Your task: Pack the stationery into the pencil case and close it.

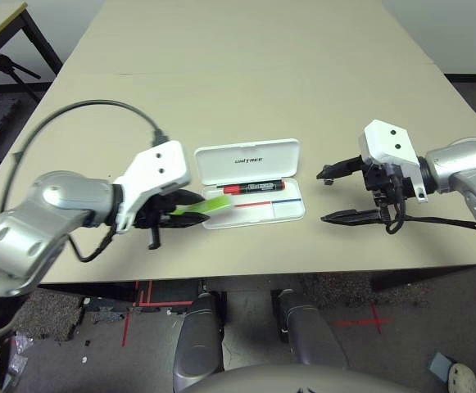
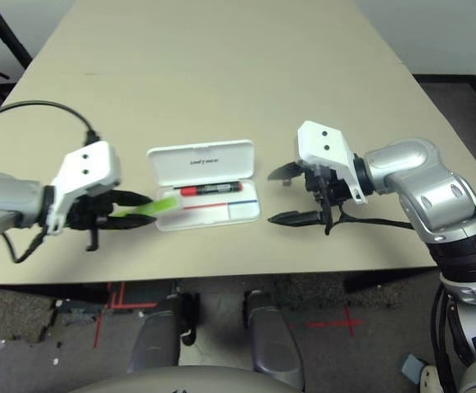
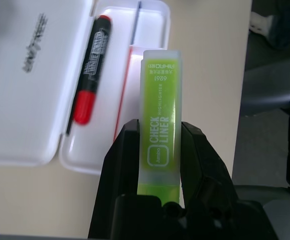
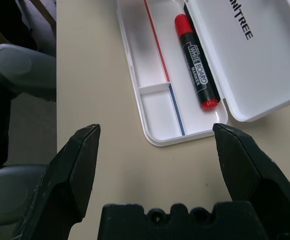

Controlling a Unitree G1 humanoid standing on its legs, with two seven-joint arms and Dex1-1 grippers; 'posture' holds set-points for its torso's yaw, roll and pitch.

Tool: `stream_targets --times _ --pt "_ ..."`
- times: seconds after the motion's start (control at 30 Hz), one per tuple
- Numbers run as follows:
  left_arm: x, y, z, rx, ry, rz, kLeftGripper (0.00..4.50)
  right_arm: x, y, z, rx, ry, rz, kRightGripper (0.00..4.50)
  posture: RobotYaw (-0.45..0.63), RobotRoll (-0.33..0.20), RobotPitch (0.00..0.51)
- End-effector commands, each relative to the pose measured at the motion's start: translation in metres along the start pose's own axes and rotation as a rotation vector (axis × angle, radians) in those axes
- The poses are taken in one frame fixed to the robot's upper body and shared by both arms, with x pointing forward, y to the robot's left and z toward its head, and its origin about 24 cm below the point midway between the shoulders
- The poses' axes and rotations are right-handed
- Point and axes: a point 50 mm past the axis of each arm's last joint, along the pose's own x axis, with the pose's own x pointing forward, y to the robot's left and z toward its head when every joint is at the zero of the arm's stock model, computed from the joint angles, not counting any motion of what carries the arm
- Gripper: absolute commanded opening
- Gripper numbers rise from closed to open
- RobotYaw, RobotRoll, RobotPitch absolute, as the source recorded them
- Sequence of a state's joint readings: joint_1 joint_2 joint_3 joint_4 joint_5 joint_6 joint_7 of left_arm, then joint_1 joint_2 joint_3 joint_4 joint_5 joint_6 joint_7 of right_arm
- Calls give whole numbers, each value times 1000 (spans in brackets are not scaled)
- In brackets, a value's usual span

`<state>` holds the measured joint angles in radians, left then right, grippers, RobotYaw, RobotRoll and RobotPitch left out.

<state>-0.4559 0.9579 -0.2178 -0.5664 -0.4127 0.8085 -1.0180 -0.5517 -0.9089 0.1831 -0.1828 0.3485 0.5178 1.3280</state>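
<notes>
This looks like a robotics lab or test room rather than a home. A long, plain beige table (image 1: 246,74) stands on a dark speckled carpet (image 1: 348,291), and red tape crosses (image 1: 138,296) are stuck to the floor just under its near edge, as position marks. A black metal frame with a yellow-edged top (image 1: 8,29) stands off the table's far left corner, beside a pale bare wall (image 1: 442,24). Loose black cable (image 1: 98,110) loops over the left arm above the table. The open white case (image 1: 250,182) on the table bears the printed word "UNITREE", a robot maker's brand.
</notes>
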Motion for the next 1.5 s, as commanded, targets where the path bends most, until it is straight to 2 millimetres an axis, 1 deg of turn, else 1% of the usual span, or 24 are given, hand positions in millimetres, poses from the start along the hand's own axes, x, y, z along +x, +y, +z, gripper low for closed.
stream_targets --times 0.03,0.27,0.4,0.7,0.93,1.0,1.03,1.13,1.17,1.23,1.27,1.33,1.4,1.5 --pt "10 4 -1 17 7 -18 1078 -1 2 -6 8 28 -2 4500 -74 0 176" --pt "36 12 -7 52 35 -21 1078 0 5 -10 -3 50 -16 4500 -94 0 180" --pt "49 15 -3 59 19 -36 1078 -1 6 -12 -2 59 -24 4500 -102 0 181" --pt "62 14 -6 80 31 -57 1078 -1 9 -13 3 61 -38 4500 -130 0 186" --pt "67 14 -7 80 34 -57 1078 -2 11 -12 5 60 -50 4500 -143 0 188" --pt "66 14 -7 78 32 -60 1827 -2 11 -12 7 61 -53 4500 -143 0 188" --pt "65 14 -7 76 31 -61 2124 -2 11 -12 7 61 -54 4500 -144 0 190" --pt "60 13 -7 74 27 -57 3269 -3 10 -13 10 63 -58 4500 -144 0 190" --pt "58 13 -6 74 25 -52 3689 -4 10 -14 12 64 -60 4500 -144 0 190" --pt "50 14 -5 75 14 -37 4391 -5 9 -15 22 63 -68 4500 -138 0 190" --pt "44 14 -3 80 -5 -35 4477 -6 9 -15 35 60 -78 4500 -138 0 190" --pt "34 13 1 89 -56 -37 4477 -8 8 -16 67 57 -100 4500 -131 0 189" --pt "21 15 3 102 -105 -26 4477 -12 7 -19 134 86 -154 4500 -127 0 189" --pt "1 20 4 113 -154 19 4477 -16 2 -18 235 82 -257 4500 -124 0 191"
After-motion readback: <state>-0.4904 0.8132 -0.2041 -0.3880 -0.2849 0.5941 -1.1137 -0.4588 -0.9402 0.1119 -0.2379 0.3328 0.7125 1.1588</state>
